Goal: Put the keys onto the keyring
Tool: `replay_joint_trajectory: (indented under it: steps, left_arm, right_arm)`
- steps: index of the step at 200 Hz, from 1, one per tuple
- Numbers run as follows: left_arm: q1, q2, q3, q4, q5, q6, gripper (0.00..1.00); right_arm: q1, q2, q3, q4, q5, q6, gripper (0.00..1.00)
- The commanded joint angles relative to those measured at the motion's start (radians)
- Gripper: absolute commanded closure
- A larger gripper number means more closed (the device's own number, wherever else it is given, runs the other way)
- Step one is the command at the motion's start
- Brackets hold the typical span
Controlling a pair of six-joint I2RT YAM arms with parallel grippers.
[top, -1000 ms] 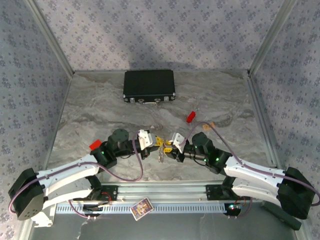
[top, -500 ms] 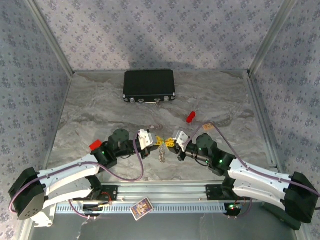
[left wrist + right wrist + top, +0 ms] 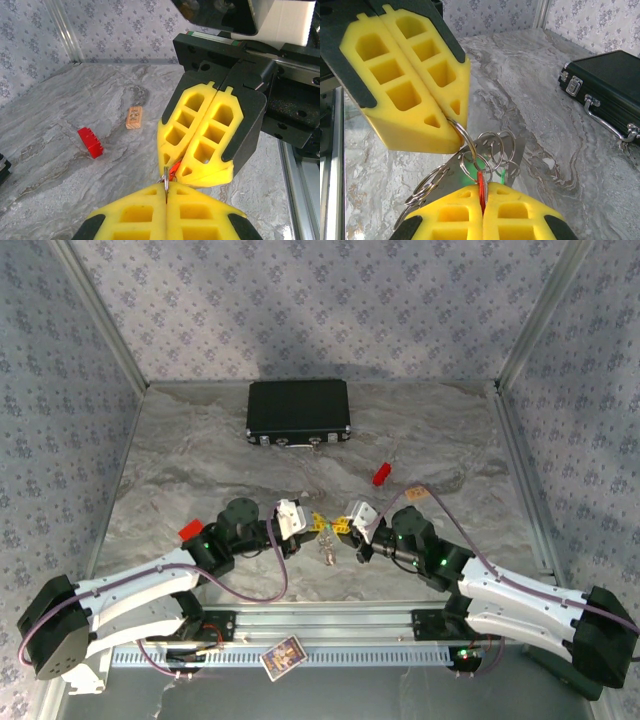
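Both grippers meet tip to tip above the table's near middle. My left gripper [image 3: 314, 522] [image 3: 166, 189] is shut on the keyring [image 3: 166, 181], a thin silvery loop [image 3: 462, 134] that stands edge-on between its yellow pads. A bunch of smaller rings [image 3: 496, 149] and metal blades hangs from it [image 3: 325, 551]. My right gripper [image 3: 341, 526] [image 3: 481, 190] is shut on a red key [image 3: 481, 184], whose head shows as a red sliver [image 3: 173, 171] at the loop. A green key [image 3: 503, 174] hangs in the bunch behind the rings.
A black case [image 3: 298, 412] [image 3: 605, 82] lies at the back of the table. A red brick [image 3: 380, 474] [image 3: 90, 142] and a small wooden block [image 3: 417, 494] [image 3: 134, 117] lie right of centre. A red piece [image 3: 190, 530] sits by the left arm. Metal rails border the table.
My right gripper has shut on the red key and risen slightly. The left gripper has stayed shut on the keyring, in place.
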Motion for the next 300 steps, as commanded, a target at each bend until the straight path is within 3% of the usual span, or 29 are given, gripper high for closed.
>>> replay_joint_trajectory:
  steps: [1,103,196,300]
  left_arm:
    - [-0.006,-0.008,0.016,0.035,0.003,0.015,1.00]
    - [-0.005,0.009,0.022,0.039,-0.005,0.025,1.00]
    - [-0.005,0.009,0.021,0.009,-0.037,0.035,1.00]
    - [-0.006,0.011,0.027,-0.044,-0.062,0.047,1.00]
  right_arm:
    - [0.006,-0.008,0.033,-0.019,0.001,-0.019,0.95]
    - [0.006,0.077,0.072,-0.062,-0.061,-0.049,0.96]
    - [-0.030,0.004,0.053,0.007,-0.073,-0.032,0.95]
    - [-0.044,-0.051,0.082,-0.105,0.013,-0.098,0.98]
